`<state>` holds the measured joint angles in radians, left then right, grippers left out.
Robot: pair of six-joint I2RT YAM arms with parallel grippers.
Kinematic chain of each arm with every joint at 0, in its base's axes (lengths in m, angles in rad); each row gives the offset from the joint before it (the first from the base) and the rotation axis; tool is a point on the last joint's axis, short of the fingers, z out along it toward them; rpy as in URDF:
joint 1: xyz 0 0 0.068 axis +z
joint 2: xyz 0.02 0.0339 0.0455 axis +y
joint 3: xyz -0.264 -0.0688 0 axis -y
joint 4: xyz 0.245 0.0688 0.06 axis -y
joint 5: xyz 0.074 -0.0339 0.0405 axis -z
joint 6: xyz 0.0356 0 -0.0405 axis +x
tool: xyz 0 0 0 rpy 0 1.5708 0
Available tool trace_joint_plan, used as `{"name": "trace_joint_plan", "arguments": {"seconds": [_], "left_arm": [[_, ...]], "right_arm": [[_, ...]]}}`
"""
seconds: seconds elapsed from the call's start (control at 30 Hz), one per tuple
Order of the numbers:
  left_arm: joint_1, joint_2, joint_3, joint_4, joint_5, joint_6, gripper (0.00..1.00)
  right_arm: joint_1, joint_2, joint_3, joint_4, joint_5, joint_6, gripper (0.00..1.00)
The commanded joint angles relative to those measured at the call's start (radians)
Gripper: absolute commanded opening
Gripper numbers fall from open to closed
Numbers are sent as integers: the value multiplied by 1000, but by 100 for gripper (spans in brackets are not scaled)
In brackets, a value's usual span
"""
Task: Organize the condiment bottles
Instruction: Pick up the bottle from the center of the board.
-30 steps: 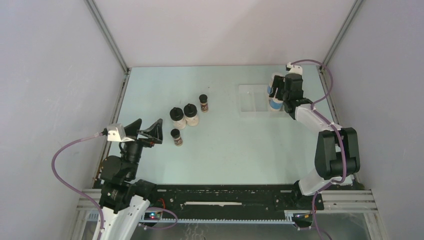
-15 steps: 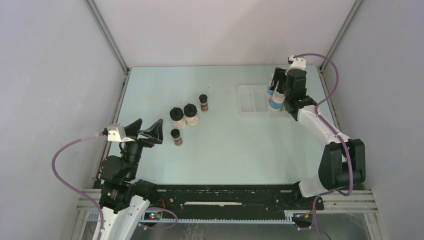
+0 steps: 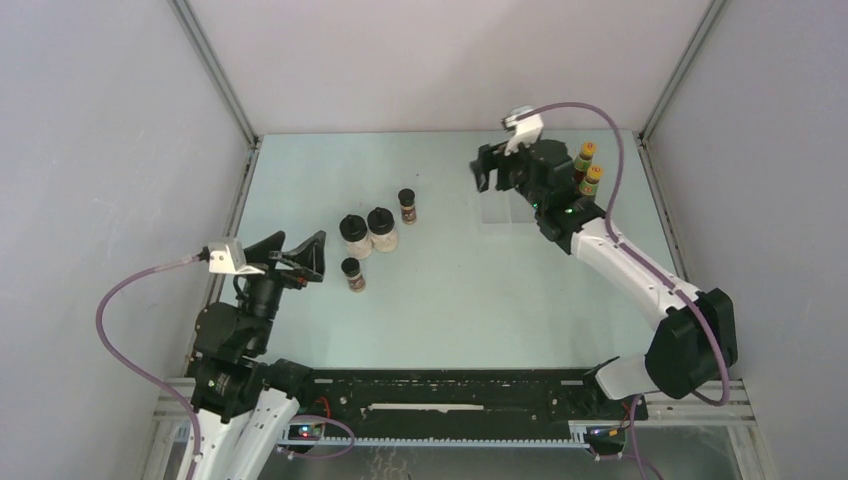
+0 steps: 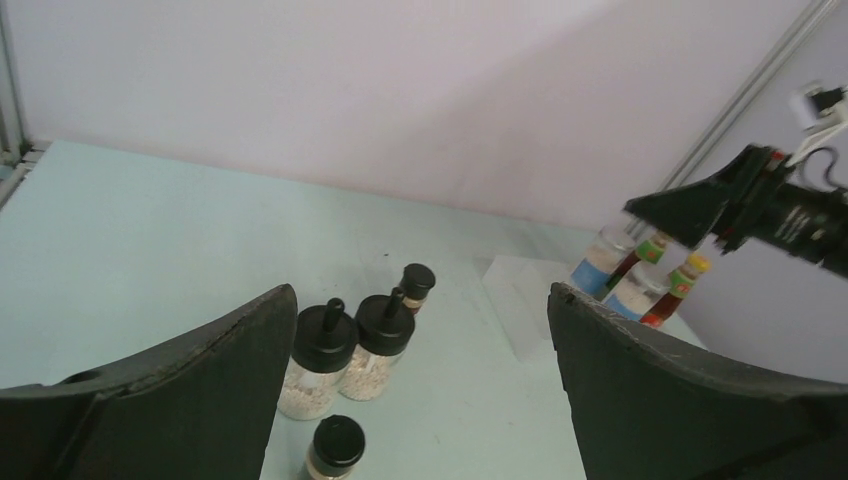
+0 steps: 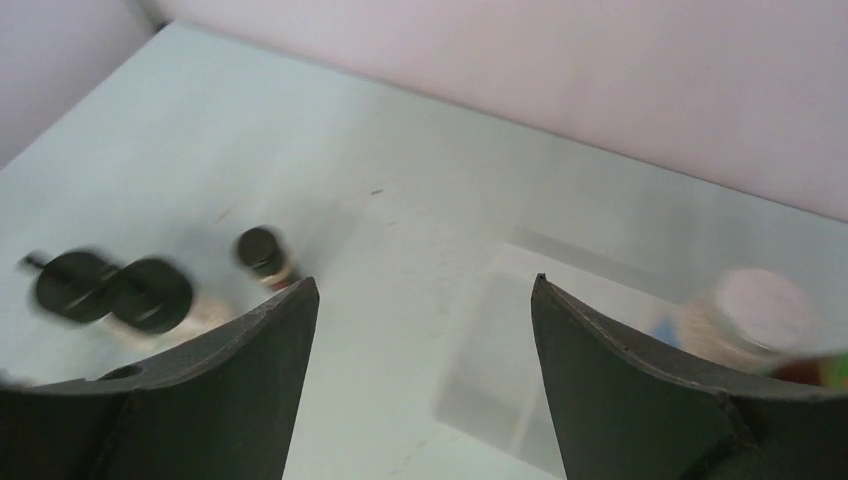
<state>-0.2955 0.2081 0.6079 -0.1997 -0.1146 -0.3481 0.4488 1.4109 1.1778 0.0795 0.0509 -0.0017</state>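
Two black-lidded pale jars [image 3: 353, 235] [image 3: 381, 228] stand together left of the table's centre. One tiny dark jar [image 3: 407, 205] is behind them and another [image 3: 351, 273] in front. Two red sauce bottles with yellow caps [image 3: 585, 152] [image 3: 592, 175] stand at the back right. Beside them in the left wrist view are two blue-labelled jars [image 4: 598, 265] [image 4: 626, 293]; my right arm hides them from above. My right gripper [image 3: 497, 172] hangs open and empty over the left part of the clear tray [image 3: 497, 208]. Near the left edge my left gripper [image 3: 300, 262] is open wide and empty.
The clear tray [image 5: 500, 370] lies flat at the back right, its left half bare. Grey walls with metal corner posts [image 3: 215, 75] close in the table on three sides. A black rail [image 3: 440, 390] runs along the near edge between the arm bases.
My right gripper let go of a blue-labelled jar at the tray's right end, opened wider, and swung up and left over the tray. The left arm barely shifted.
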Motion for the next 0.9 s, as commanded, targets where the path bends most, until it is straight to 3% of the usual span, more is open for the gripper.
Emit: {"name": "trace_joint_plan", "arguments": {"seconds": [0.0,0.13,0.4,0.87], "left_arm": [[-4,35,48,25,30,-71,100],[-4,72,44,38,21,-104,100],[-4,230,84,42,-33,-130,100],[-56,611,234,-96,-169,-78,100]], "right_arm": [[117,39,37,13,-156,-77,86],[207,97,39,19,-216,-120,87],[236,182,57,28,-361,-123,88],[199,193,56,-30,-315,-107,88]]}}
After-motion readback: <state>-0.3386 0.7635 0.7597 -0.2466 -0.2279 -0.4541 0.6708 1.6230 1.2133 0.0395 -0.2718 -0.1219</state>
